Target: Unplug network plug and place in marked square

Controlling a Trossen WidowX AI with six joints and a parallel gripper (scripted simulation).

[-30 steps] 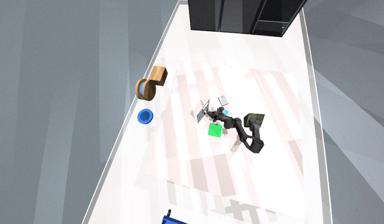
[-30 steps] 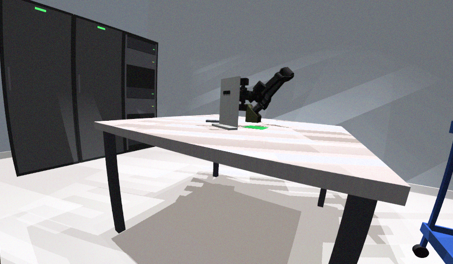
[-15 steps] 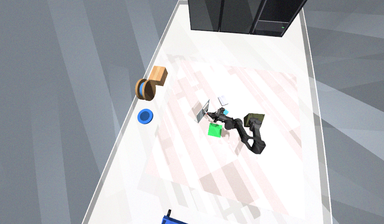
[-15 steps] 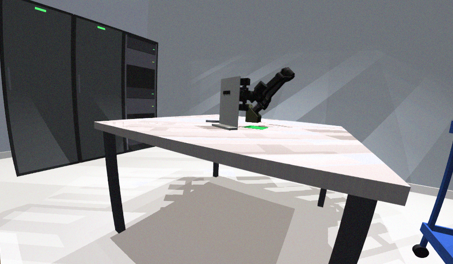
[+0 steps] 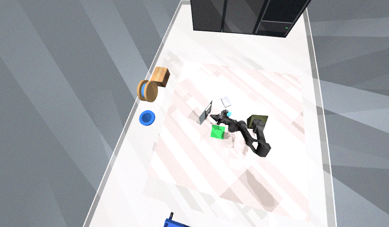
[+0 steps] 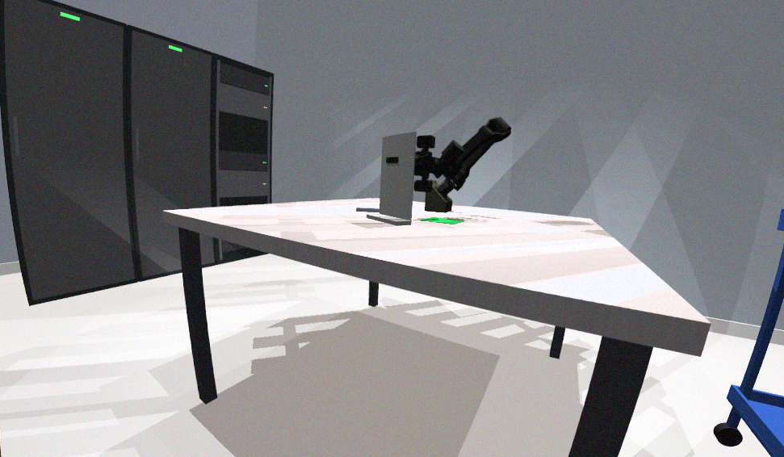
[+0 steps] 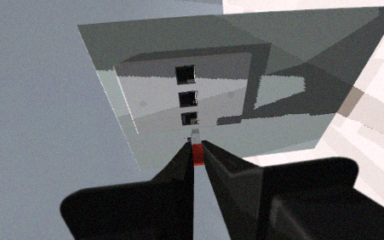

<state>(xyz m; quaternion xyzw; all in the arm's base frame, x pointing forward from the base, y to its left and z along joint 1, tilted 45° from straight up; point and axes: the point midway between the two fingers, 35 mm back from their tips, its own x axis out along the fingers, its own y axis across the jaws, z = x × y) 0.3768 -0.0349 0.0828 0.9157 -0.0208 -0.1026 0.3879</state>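
Plug gripped close against the upright panel.
From the top, the plug [image 5: 210, 115] [image 7: 197, 154] sat at the face of the panel [image 5: 203, 116] [image 6: 398, 187] [image 7: 285, 138], in the tips of the pincer [image 5: 212, 116] [image 6: 418, 164] [image 7: 196, 146]; the green square [image 5: 218, 132] [image 6: 442, 220] lay near, on the desk [image 5: 173, 158] [image 6: 496, 283]. A pale flat slab [image 5: 225, 102] [image 6: 366, 209] and a small cyan piece [image 5: 228, 113] lay on the arm's other side. From the exterior, the panel stood in the way, hiding plug and fingertips; dark cabinets [image 5: 238, 17] [image 6: 70, 159] and a blue cart [image 5: 176, 223] [image 6: 772, 307] flanked the desk. At the wrist, the pincer was closed on the plug's red body, below three dark openings [image 7: 188, 99]; whether its tip was seated could not be told.
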